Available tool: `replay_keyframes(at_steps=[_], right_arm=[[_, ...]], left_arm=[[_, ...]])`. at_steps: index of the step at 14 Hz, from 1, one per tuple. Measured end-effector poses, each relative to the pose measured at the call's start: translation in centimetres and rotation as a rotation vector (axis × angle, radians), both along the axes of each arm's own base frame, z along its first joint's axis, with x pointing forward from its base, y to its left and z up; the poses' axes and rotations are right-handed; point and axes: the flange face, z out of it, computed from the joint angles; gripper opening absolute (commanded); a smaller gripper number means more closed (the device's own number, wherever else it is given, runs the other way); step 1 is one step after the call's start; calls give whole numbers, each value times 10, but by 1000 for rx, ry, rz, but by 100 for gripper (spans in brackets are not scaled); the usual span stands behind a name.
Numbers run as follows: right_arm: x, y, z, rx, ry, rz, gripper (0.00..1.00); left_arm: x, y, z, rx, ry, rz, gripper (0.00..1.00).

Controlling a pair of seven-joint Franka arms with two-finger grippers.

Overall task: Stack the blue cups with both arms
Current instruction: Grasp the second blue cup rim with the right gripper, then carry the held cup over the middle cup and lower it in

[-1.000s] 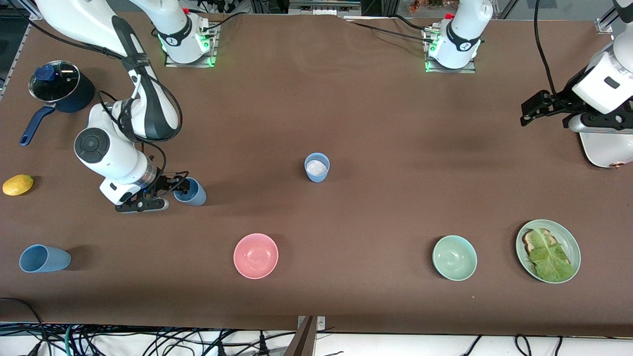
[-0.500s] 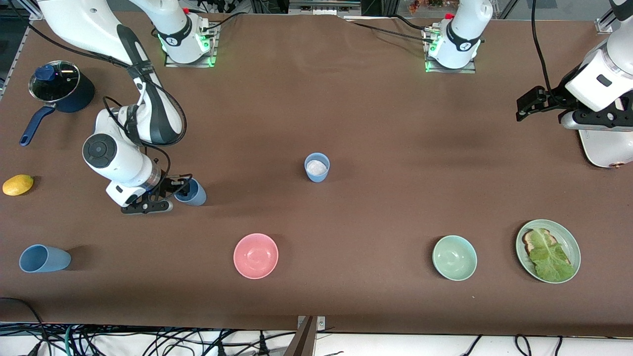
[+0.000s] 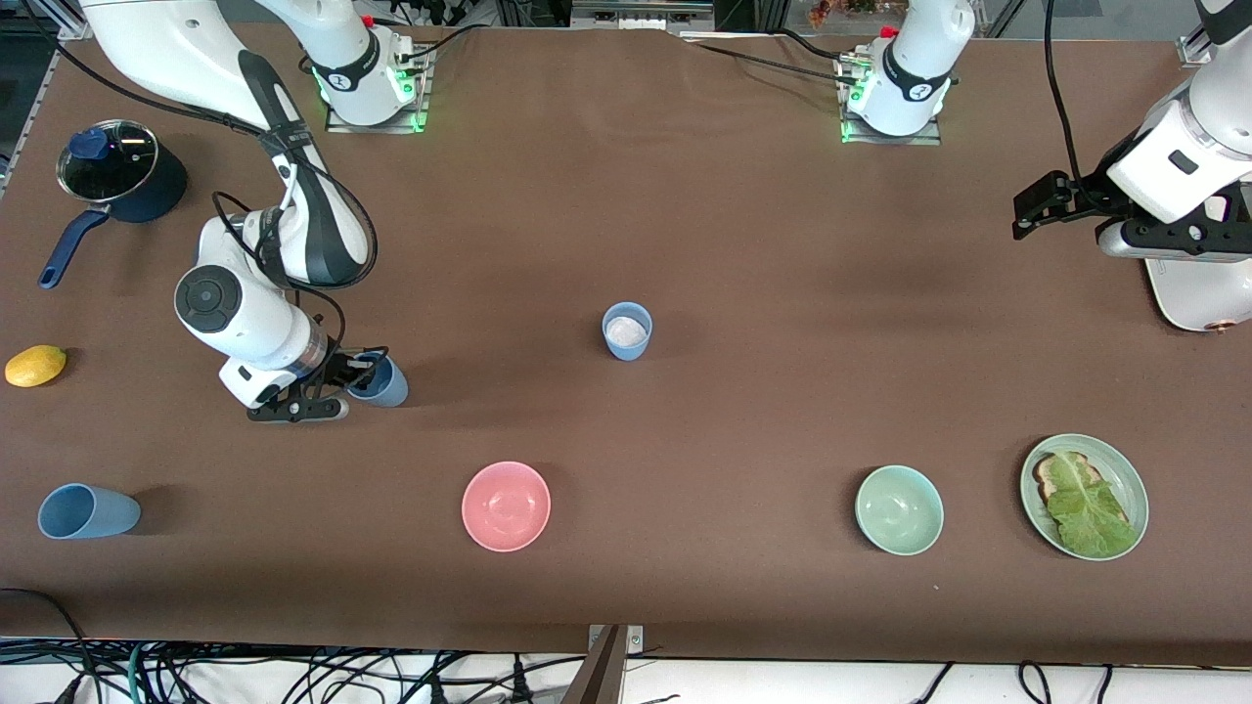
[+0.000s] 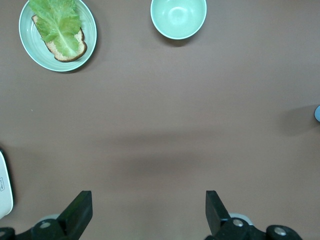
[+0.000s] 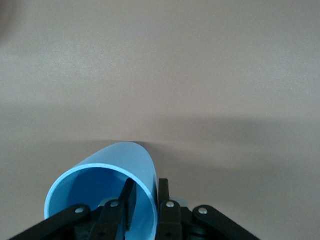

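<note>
My right gripper (image 3: 360, 370) is closing on the rim of a light-blue cup (image 3: 383, 383), low at the table toward the right arm's end. In the right wrist view one finger is inside the cup (image 5: 107, 182) and one outside, my gripper (image 5: 145, 189) not yet pinching its wall. A second blue cup (image 3: 626, 330) stands upright mid-table with something white inside. A third blue cup (image 3: 88, 511) stands upright near the front edge. My left gripper (image 3: 1025, 210) is open and empty, up over bare table beside the toaster; it also shows in the left wrist view (image 4: 147, 207).
A pink bowl (image 3: 506, 506), a green bowl (image 3: 899, 509) and a green plate (image 3: 1125, 469) with toast and lettuce sit near the front edge. A navy pot (image 3: 122, 181) and a lemon (image 3: 35, 365) lie at the right arm's end. A white toaster (image 3: 1198, 293) stands at the left arm's end.
My right arm has shifted slightly toward mid-table, its gripper now closing on the cup. My left gripper has drifted a little toward the middle and toward the bases.
</note>
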Motion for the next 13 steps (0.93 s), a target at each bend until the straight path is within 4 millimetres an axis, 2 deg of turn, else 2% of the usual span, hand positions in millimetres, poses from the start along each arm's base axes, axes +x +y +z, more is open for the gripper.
replay_keyframes(at_steps=[2,5,7,10,13], right_arm=[[0,0,0,10,1,-10,2],[2,2,3,13,-9,-10,0],[7,7,13,19,-30,-4,0],[16,28,49,36,-39,18,0],[25,57,111,48,0,4,0]], left_arm=[[1,1,-1,0,3,1,100],[-1,5,-3,1,22,10,100],[-2,7,-3,1,28,13,100],[-2,11,-3,1,30,20,100],[-2,12,-3,1,31,22,100]])
